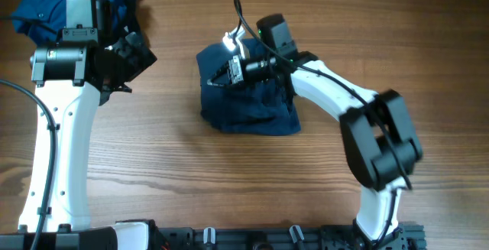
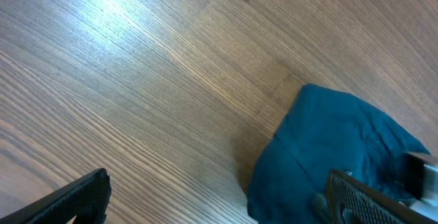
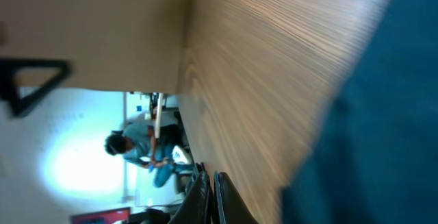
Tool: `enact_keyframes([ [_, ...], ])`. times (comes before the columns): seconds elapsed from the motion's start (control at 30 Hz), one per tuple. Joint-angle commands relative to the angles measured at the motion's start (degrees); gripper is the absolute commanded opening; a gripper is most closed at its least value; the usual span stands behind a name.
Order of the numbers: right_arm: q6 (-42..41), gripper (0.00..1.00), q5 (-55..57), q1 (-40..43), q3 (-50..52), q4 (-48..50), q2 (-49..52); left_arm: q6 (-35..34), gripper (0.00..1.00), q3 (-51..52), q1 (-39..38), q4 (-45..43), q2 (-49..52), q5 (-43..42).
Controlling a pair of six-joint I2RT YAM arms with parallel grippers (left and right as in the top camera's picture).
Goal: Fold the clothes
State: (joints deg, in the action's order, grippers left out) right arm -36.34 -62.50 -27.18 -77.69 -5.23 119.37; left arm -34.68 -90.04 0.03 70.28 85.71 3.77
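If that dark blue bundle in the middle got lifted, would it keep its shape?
Probably not: the navy cloth lies crumpled in soft folds, so it would likely droop. Pushed across the wood table, it may bunch up.

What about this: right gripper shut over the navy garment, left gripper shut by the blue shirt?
The left gripper is open, per the left wrist view, by the blue shirt. The right gripper is indeed shut over the navy garment.
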Motion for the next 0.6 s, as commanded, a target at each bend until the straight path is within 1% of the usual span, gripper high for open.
enact_keyframes([
  [0.0, 0.96, 0.04, -1.51, 1.09, -0.17, -4.66, 5.22, -0.48, 1.00, 0.04, 0.24, 0.07, 0.55, 0.22],
  [0.07, 3.34, 0.04, 2.84, 1.20, -0.17, -9.49, 6.51, -0.48, 1.00, 0.04, 0.24, 0.07, 0.55, 0.22],
  [0.13, 3.13, 0.04, 11.08, 1.49, -0.17, -16.02, 7.78, -0.48, 1.00, 0.04, 0.24, 0.13, 0.55, 0.22],
  [0.23, 3.15, 0.05, 15.21, 1.99, -0.17, -20.98, 8.35, -0.48, 1.00, 0.04, 0.24, 0.17, 0.55, 0.22],
  [0.4, 3.74, 0.04, 12.94, 2.58, -0.20, -20.92, 6.97, -0.48, 1.00, 0.04, 0.24, 0.17, 0.55, 0.22],
  [0.5, 4.81, 0.04, 5.81, 3.58, -0.55, -18.71, 2.40, -0.48, 1.00, 0.04, 0.24, 0.20, 0.55, 0.22],
  [0.57, 4.83, 0.04, 3.17, 4.24, -0.87, -17.84, -1.42, -0.48, 1.00, 0.04, 0.24, 0.26, 0.55, 0.22],
])
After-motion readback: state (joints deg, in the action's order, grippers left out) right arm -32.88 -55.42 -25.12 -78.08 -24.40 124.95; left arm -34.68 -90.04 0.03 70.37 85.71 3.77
